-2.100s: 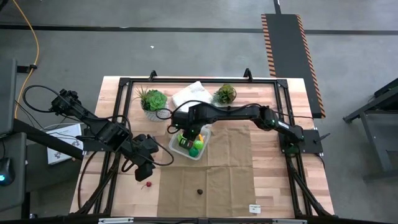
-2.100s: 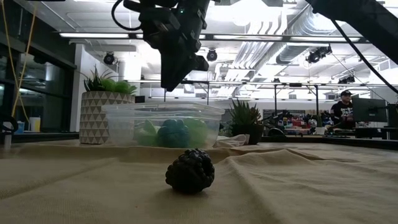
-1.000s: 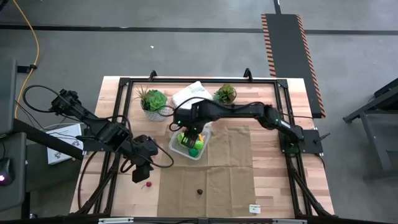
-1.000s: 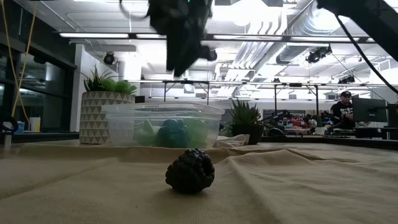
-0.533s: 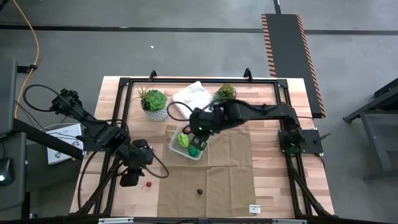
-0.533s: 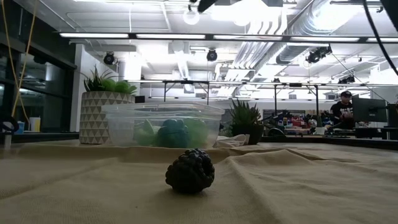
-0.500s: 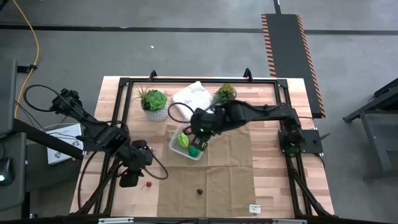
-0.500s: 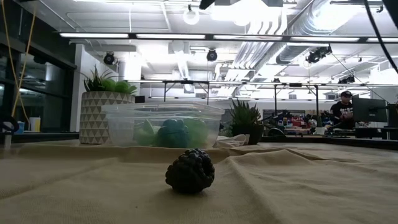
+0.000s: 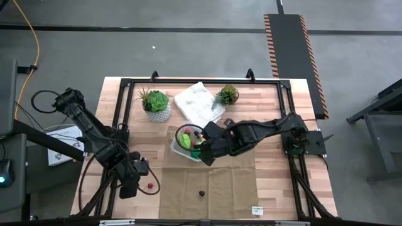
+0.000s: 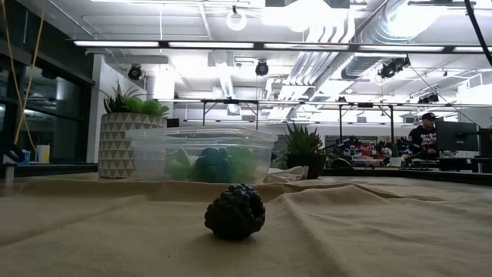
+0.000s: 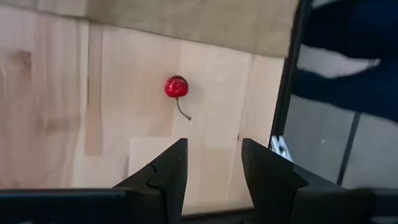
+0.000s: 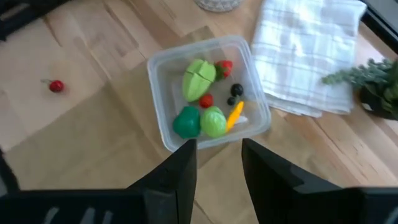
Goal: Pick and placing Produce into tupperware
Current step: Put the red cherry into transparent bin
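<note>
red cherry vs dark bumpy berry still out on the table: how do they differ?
Colour: the cherry is bright red and smooth; the dark berry is near black and knobbly.
Surface: the cherry lies on bare wood by the left tool, whose fingers are open; the dark berry sits on the tan cloth.
Stem: the cherry has a thin stem; none shows on the dark berry.
Shared: both lie outside the tupperware, untouched.

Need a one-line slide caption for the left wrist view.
Left gripper, fingers open, hovers over the bare wood facing a red cherry.
</note>
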